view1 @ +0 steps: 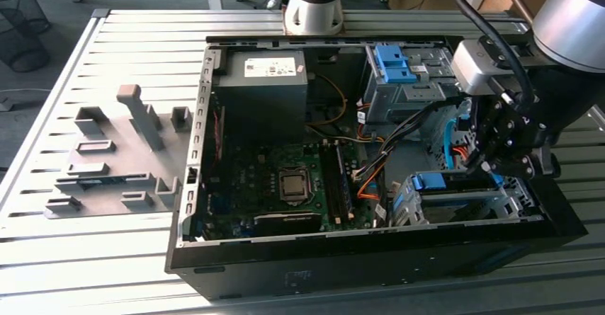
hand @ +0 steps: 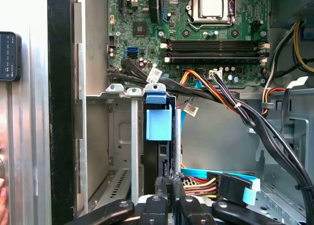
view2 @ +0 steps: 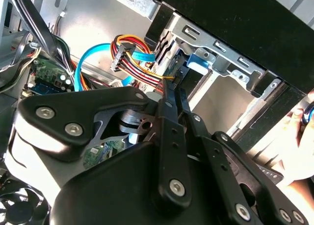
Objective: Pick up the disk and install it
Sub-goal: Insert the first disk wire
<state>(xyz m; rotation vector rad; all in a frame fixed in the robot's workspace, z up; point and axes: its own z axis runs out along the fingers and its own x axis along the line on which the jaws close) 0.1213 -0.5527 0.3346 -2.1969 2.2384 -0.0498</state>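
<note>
Standing by the open computer case [view1: 378,258] on the slatted table [view1: 113,258]. The gripper [view1: 484,165] is hanging inside the case at the exterior view's right, right over the drive cage [view1: 463,205] in the near front corner.

The fingers are sitting drawn together, a narrow slit at most, and they're most likely closed on something thin.

The disk [hand: 158,159] is sitting edge-on in that cage, and its blue pull tab [hand: 159,123] is sticking out at the cage's open mouth. It's looking slotted in rather than carried, though I'm not able to tell how deep it's seated.

Key relation: the disk is lying directly ahead of the fingertips, close enough that they're looking to be touching or just beside its near end. In the first wrist view the gripper [hand: 167,185] is lining up with the slab's thin edge. The disk's long axis is running along the slot, in line with the fingers, towards the motherboard [hand: 196,34].

Bundled cables [hand: 245,112] are crossing just beside the cage, on the motherboard side.

One arm only, so there's no question of which is nearer.
</note>
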